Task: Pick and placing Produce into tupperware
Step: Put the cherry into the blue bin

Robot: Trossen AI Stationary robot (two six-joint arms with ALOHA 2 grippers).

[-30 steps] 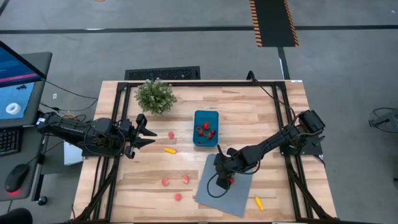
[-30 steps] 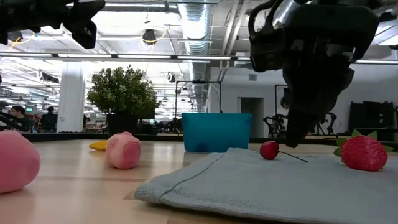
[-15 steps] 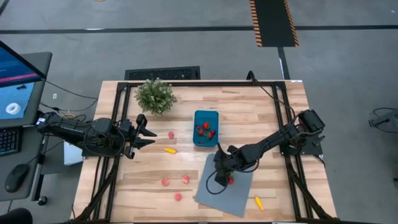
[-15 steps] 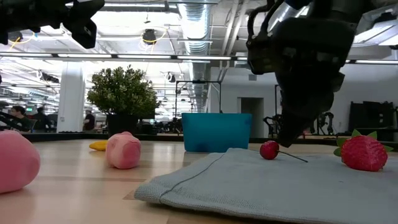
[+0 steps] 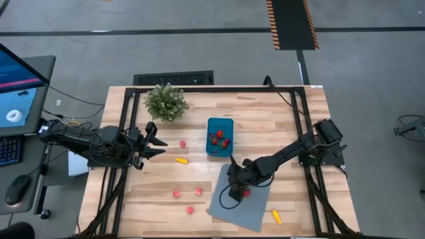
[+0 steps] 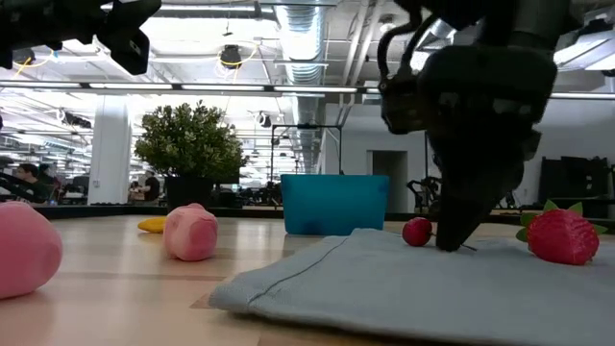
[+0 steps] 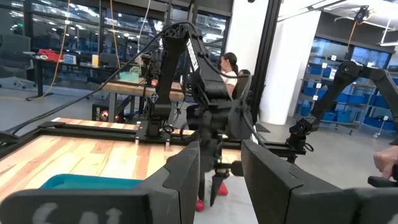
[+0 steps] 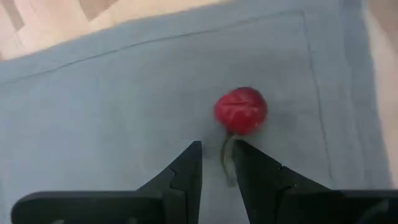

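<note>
On the grey cloth (image 5: pixel 242 204), a small red cherry (image 8: pixel 240 110) with a thin stem is straddled by the right tool (image 8: pixel 217 163), its jaws narrowly parted, nothing gripped; light, round and roll-prone, it is probably best pinched by the stem.

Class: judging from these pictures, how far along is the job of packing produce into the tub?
Done: some red pieces sit in the rectangular teal plastic tub. In hand: the right gripper straddles the small red cherry's stem. Left: pink pieces and yellow-orange pieces lie on the table.

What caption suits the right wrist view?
Right gripper, jaws narrowly apart, poised over the stem of a red cherry on the grey cloth.
</note>
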